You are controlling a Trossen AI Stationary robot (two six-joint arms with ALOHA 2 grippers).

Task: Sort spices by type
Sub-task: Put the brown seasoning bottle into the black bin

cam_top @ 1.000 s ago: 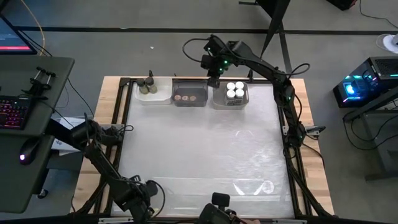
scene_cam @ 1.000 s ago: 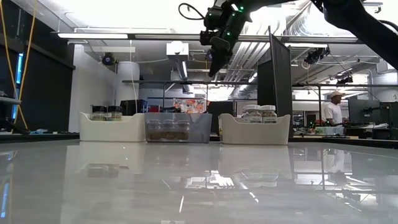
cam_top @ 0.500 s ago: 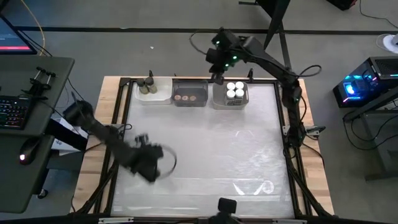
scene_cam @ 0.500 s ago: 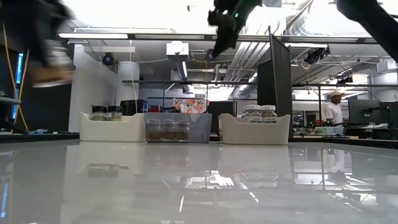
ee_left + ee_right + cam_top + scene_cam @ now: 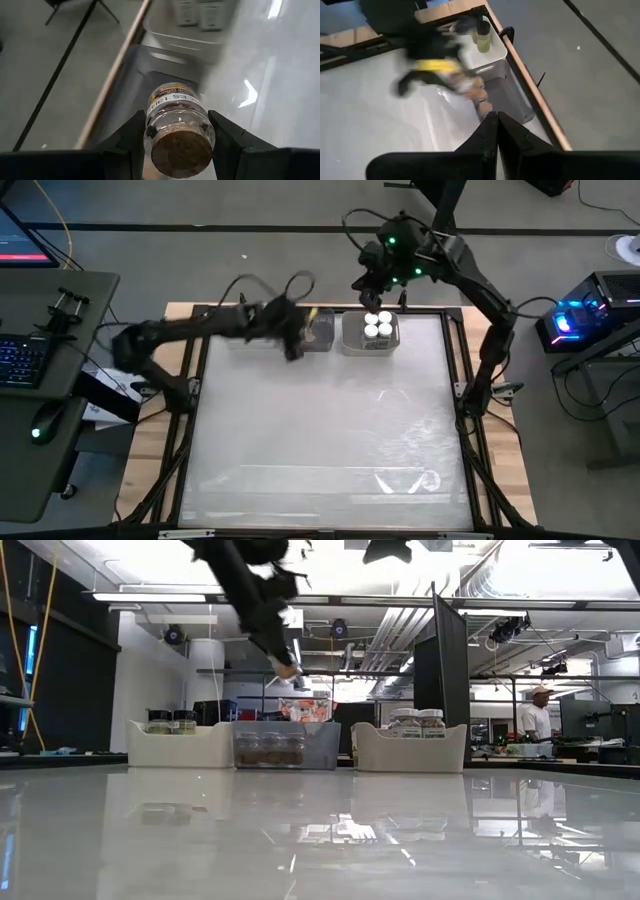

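Note:
My left gripper (image 5: 294, 345) hangs above the middle grey bin (image 5: 322, 332) at the table's far edge, shut on a cork-capped spice jar (image 5: 179, 125). The low view shows this jar (image 5: 289, 670) well above that bin (image 5: 285, 748), which contains more cork-capped jars. Dark-capped jars stand in the white bin (image 5: 180, 745) to its left. White-capped jars (image 5: 377, 326) stand in the bin to its right (image 5: 410, 748). My right gripper (image 5: 372, 284) is shut and empty, high above the far edge near the white-capped jars; the right wrist view shows its fingers (image 5: 490, 135) closed together. My left gripper pinches the cork-capped jar by its clear body (image 5: 176, 112) between its two fingers (image 5: 134, 137), one on each side. The jar lies along the fingers, its cork cap (image 5: 180, 152) facing back toward the wrist. It is lifted clear, over the grey bin (image 5: 150, 65).
The three bins stand in a row along the far edge. The white tabletop (image 5: 330, 430) stretches in front of them toward the near edge. A wooden frame (image 5: 500, 450) borders the table. A person (image 5: 540, 715) stands far off in the room behind.
My left arm has swung fast from the table's near left corner up and across to the far edge, carrying the cork-capped jar to above the middle bin. My right gripper has risen and moved right, from over the gap between the middle and right bins.

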